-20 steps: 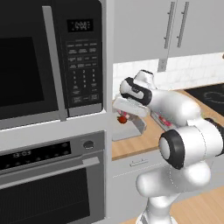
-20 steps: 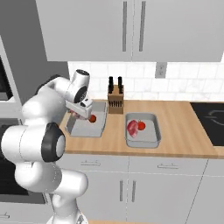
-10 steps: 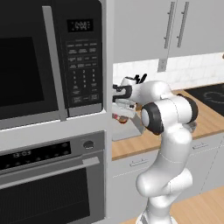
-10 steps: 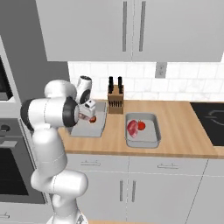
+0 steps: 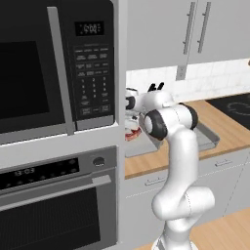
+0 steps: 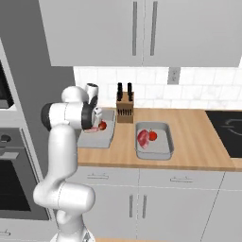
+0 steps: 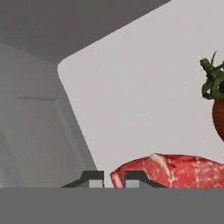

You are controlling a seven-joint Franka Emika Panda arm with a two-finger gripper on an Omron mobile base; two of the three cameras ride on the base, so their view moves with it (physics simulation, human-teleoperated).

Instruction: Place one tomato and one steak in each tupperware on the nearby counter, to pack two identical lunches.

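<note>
Over the left tupperware (image 6: 108,138) my gripper (image 6: 96,122) hangs low, shut on a steak (image 6: 92,128). Beside that steak, a tomato (image 6: 102,125) lies in the same container. In the hand view the gripper (image 7: 113,179) has the pink slab's near edge between its tips, and the steak (image 7: 175,170) lies out over the pale tupperware floor (image 7: 144,96) with the tomato (image 7: 218,109) at the right. The right tupperware (image 6: 163,151) holds another steak (image 6: 143,138) and tomato (image 6: 152,135). From the left base view the gripper (image 5: 132,124) and steak (image 5: 133,133) sit just past the oven tower.
Behind the containers on the wooden counter (image 6: 198,142) stands a knife block (image 6: 125,108). A tall oven and microwave column (image 5: 58,122) rises close on the left of the hand. The black stovetop (image 6: 229,130) lies far right. Wall cabinets (image 6: 142,28) hang overhead.
The arm's elbow and links have swung from a low crouch to upright beside the oven tower. The hand, still shut on the steak, stays over the left tupperware and is slightly lower.
</note>
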